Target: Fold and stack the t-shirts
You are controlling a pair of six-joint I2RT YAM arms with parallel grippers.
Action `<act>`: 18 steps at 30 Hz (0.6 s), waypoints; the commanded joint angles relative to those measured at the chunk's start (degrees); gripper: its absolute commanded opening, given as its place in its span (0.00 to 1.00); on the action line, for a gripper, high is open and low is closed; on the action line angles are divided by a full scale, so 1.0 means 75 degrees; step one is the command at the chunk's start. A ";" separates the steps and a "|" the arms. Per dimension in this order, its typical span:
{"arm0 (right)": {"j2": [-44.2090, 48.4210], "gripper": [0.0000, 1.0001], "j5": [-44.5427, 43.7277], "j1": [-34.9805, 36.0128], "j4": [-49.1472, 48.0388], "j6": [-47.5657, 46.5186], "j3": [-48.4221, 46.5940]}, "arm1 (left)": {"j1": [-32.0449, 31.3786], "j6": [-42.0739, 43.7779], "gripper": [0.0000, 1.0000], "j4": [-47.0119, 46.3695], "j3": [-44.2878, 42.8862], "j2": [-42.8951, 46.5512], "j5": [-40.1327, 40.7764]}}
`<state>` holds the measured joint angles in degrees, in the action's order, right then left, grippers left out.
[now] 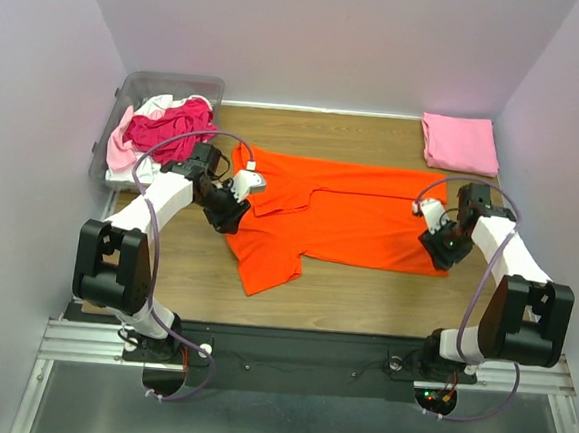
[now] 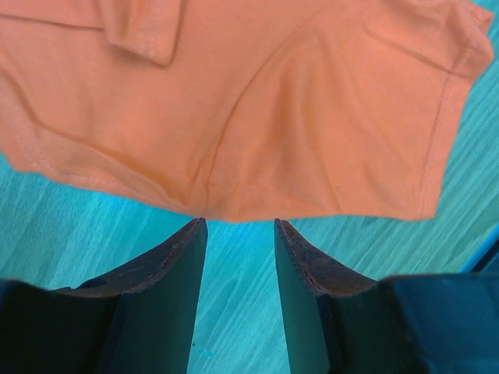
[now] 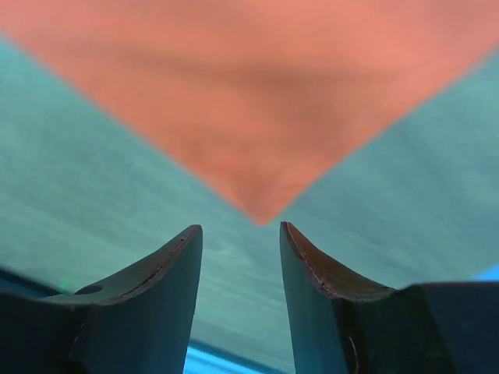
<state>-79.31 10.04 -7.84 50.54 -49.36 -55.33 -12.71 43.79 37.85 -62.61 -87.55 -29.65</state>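
A bright orange t-shirt [image 1: 350, 216] lies spread flat across the middle of the table, one sleeve folded in on its chest. My left gripper [image 1: 229, 215] sits at its left edge by the sleeve. In the left wrist view the jaws [image 2: 240, 222] stand open with bare table between them, and the orange cloth [image 2: 249, 109] lies just beyond the fingertips. My right gripper [image 1: 440, 248] is at the shirt's right end. It is open too [image 3: 238, 227], with a corner of the orange shirt [image 3: 257, 101] pointing at the gap. A light pink t-shirt [image 1: 461, 142] lies folded at the back right.
A clear plastic bin [image 1: 139, 89] stands at the back left, holding a magenta shirt [image 1: 171, 125], a white one and a pale pink one in a loose heap. Walls close in the table on the left, back and right.
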 commanded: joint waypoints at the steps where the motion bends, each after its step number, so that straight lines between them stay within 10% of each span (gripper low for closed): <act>1: 0.0226 0.50 -0.0167 -0.0022 0.0047 -0.0894 0.0661 | -0.0156 0.0396 0.52 0.0333 0.0098 0.0329 -0.0207; 18: -0.0160 0.50 -0.0507 -0.0022 -0.1255 -0.1445 0.1330 | -0.0438 0.0442 0.52 0.0181 0.0414 0.0341 -0.0020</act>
<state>-79.83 7.20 -7.84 44.03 -57.74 -46.02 -15.40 45.58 38.87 -60.34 -87.22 -29.32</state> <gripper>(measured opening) 0.503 0.517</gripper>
